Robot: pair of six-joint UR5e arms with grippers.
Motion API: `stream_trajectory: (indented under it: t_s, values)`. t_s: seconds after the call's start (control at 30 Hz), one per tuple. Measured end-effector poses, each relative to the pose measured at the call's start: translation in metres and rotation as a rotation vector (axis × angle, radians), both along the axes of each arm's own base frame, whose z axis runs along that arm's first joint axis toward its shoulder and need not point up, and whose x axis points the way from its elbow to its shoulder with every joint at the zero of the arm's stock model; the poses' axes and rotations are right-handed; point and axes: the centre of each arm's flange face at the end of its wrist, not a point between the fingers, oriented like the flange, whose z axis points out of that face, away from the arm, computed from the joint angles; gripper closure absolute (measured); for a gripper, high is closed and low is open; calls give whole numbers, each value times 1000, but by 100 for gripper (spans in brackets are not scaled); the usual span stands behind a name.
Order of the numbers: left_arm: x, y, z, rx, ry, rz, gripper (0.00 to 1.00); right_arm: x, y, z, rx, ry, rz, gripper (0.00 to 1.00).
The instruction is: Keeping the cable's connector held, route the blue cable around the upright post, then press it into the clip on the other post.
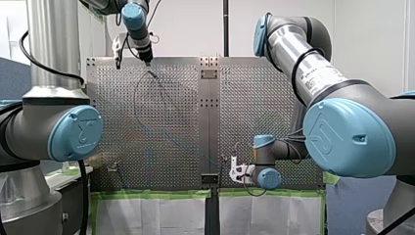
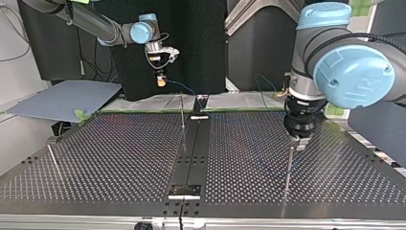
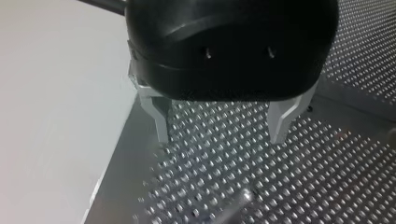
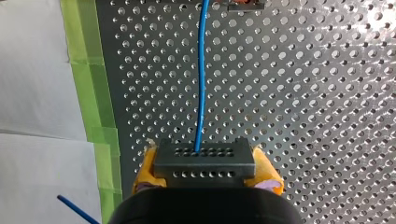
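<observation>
- My right gripper (image 2: 162,80), yellow pads (image 4: 144,170) pinching the black connector (image 4: 204,161), at the surface's (image 2: 119,158) near edge in front view. The blue cable (image 4: 201,79) runs ahead, slack over the holes.
- My left gripper (image 3: 222,137) hangs spread and empty over the far-left post (image 2: 289,165).
- Risk: w/ no second hold, slack may snag or miss the post. A hard tug could slip the connector.

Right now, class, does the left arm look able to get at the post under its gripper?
Probably yes: the left gripper hangs open just above the post, nothing visible between them.
</observation>
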Motion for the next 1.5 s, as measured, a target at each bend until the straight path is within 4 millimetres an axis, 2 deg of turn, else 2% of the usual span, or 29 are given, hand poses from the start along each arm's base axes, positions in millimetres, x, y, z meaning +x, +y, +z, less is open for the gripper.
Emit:
stream_trajectory:
  t_s: [0.43,0.9,1.2,1.5]
  values:
    - [0,12,-5,36,30,98,0,1,1,0,1,0,2,100]
    - [0,10,-5,38,27,92,0,1,1,0,-2,-1,2,100]
    - [8,-12,-6,30,-29,-17,0,0,1,0,2,2,2,100]
    - [25,-60,-41,108,-17,-148,0,0,2,-1,7,4,1,100]
